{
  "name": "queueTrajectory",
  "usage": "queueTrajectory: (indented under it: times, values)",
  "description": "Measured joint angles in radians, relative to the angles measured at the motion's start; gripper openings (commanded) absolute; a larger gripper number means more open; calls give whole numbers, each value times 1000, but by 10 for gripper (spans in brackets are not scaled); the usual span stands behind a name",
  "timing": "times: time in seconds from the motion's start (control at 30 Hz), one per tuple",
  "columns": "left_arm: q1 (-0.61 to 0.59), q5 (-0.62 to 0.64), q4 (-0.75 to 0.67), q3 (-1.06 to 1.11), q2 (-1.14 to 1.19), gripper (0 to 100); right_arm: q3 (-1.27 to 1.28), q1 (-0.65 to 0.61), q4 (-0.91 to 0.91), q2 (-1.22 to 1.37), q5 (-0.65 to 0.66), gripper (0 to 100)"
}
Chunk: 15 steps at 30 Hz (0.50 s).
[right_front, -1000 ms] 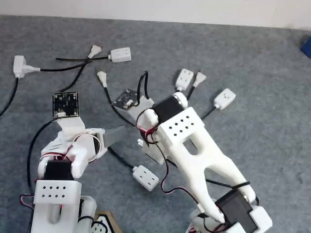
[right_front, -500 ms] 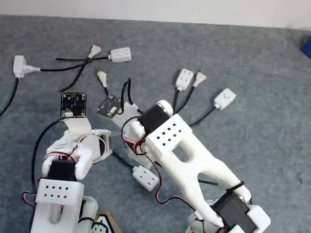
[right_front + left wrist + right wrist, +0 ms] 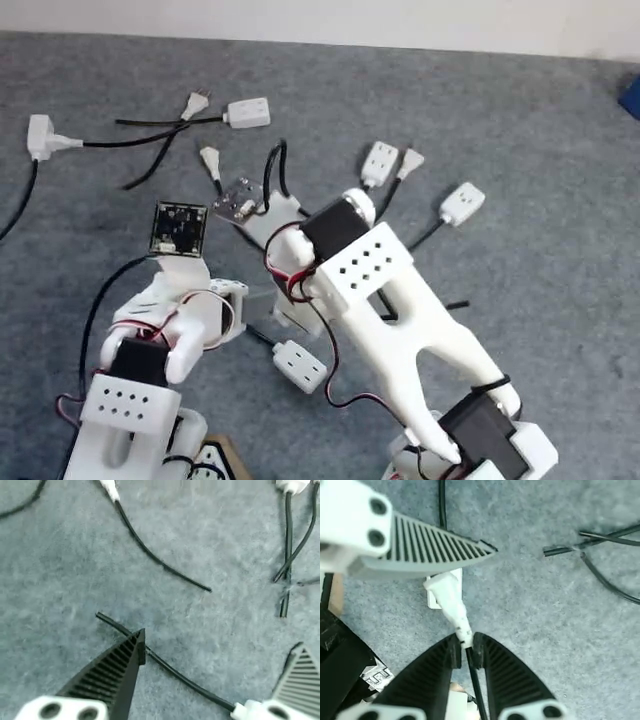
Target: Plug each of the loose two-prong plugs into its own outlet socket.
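Left jaws, spread, shifted closer to plug (image 3: 451,600).

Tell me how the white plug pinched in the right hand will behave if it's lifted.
The plug looks small and rigid, so probably light. The right hand pinches it at its tail, so it may pivot. Its thin black cord likely trails floppy, tugging slightly.

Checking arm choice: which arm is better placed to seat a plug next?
Right, likely. The right gripper is shut on a plug, its nose in the air above the table; the left gripper is open over a cord.
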Motion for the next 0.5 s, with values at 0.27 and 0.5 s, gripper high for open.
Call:
queueTrajectory:
  times: [0.27, 0.5]
  values:
    - [2, 0, 0, 0, 0, 432, -6, 11, 0, 0, 2, 8]
    - [35, -9, 3, 20, 11, 432, -32, 127, -2, 0, 12, 8]
